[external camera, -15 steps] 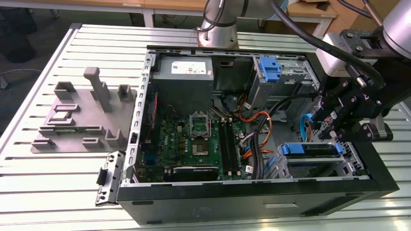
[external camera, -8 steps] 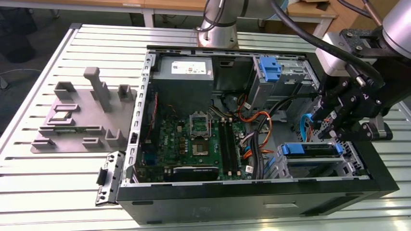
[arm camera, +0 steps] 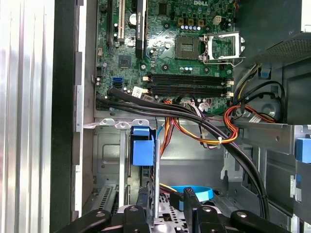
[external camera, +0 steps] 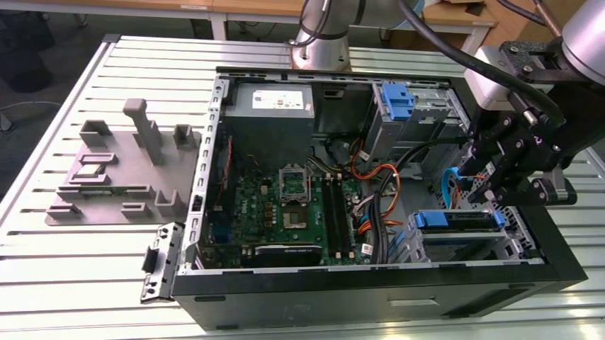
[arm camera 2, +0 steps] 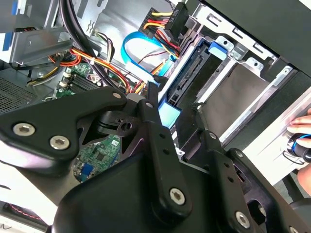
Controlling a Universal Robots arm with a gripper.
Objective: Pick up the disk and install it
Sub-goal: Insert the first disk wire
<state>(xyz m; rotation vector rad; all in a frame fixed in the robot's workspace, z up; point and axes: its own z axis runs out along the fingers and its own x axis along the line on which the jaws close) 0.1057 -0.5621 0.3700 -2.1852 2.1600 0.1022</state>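
The disk (external camera: 458,221) sits edge-up in the drive cage at the exterior view's lower right of the open computer case, its blue bracket showing on top. My gripper (external camera: 499,198) hangs just above its right end. In both wrist views the black fingers stand apart, astride the disk's end: the blue bracket tab (arm camera: 143,148) and a thin silver edge run between them in the first wrist view. The second wrist view shows the disk's dark connector side (arm camera 2: 192,77) there. My gripper (arm camera: 164,199) (arm camera 2: 179,112) is open; I cannot tell if a finger touches the disk.
Black and orange cables (arm camera: 204,121) and a blue ribbon loop (arm camera 2: 141,53) crowd the cage. The motherboard (external camera: 283,212) and grey power supply (external camera: 269,106) fill the case's left. Another blue bracket (external camera: 397,99) sits in the upper bay. A person's hand (arm camera 2: 300,124) holds a dark device beyond the case.
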